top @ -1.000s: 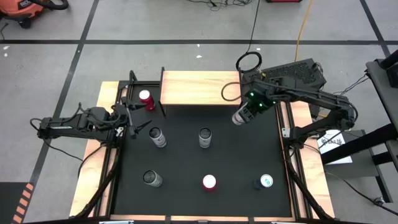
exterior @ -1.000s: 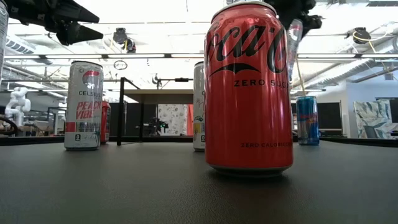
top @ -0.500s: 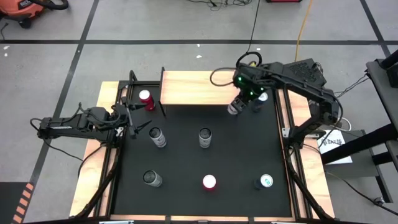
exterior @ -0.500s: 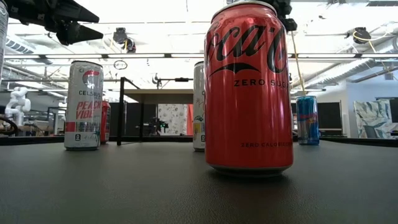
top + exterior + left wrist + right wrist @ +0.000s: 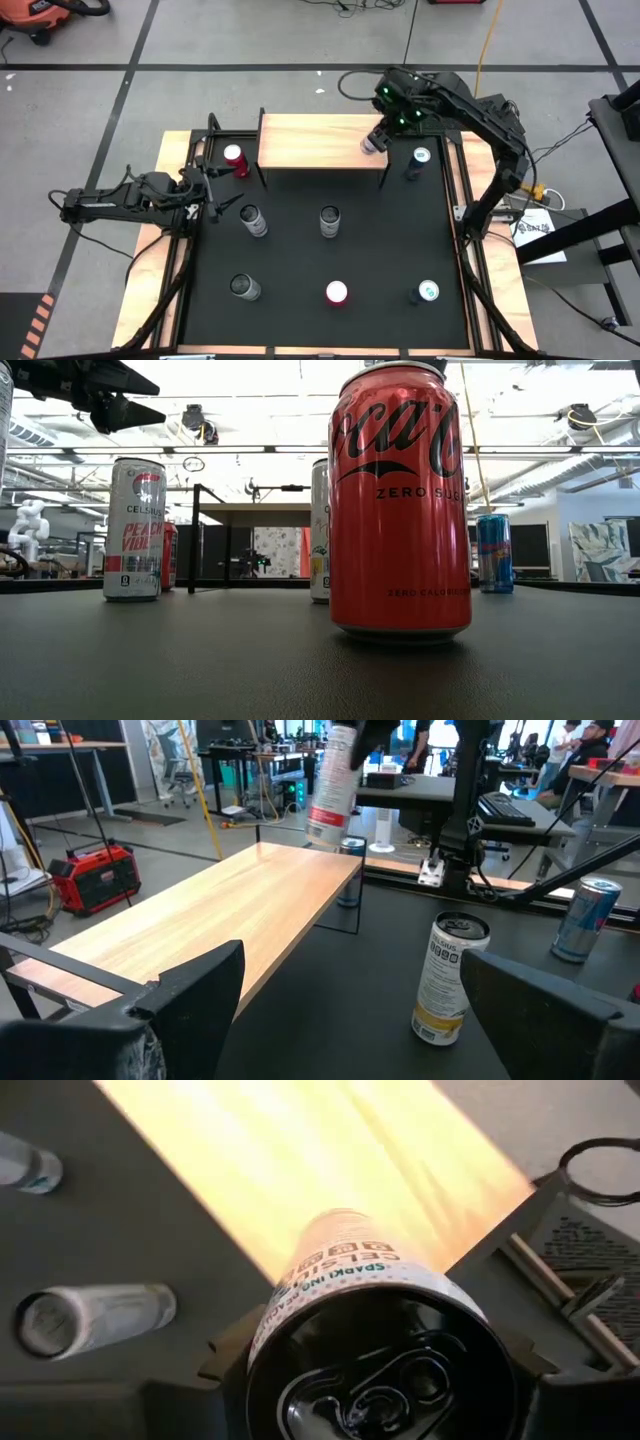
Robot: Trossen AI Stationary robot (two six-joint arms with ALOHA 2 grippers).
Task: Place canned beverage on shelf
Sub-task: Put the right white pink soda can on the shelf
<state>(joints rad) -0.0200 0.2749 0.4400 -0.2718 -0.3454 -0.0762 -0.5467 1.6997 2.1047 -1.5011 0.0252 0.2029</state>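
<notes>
The right gripper [image 5: 375, 141] is clamped on a slim white can [image 5: 373, 143] and holds it in the air over the right end of the shelf [image 5: 310, 141], which stands at the table's twelve o'clock edge. In the left wrist view the same can [image 5: 332, 782] hangs slightly tilted above the far end of the light wooden top [image 5: 215, 915], clear of the surface — not touching it. The right wrist view looks down the held can [image 5: 375, 1335] onto bright wood below.

The left gripper [image 5: 215, 195] waits at the table's nine o'clock side, its fingers [image 5: 190, 982] spread wide and holding nothing.

Other cans stand on the black mat [image 5: 390, 240]. A white-topped red can [image 5: 234, 156] sits just beside the shelf's left end, toward ten o'clock. A dark can with a white top [image 5: 419, 158] stands just off the shelf's right end, around two o'clock. Two silver cans [image 5: 253, 218] and [image 5: 329, 219] stand near the middle. Along the six o'clock side stand a grey can [image 5: 244, 287], a red cola can [image 5: 337, 293] and a blue can [image 5: 427, 291]. The low view is filled by that red cola can [image 5: 400, 500]; the left gripper shows at the top left.
</notes>
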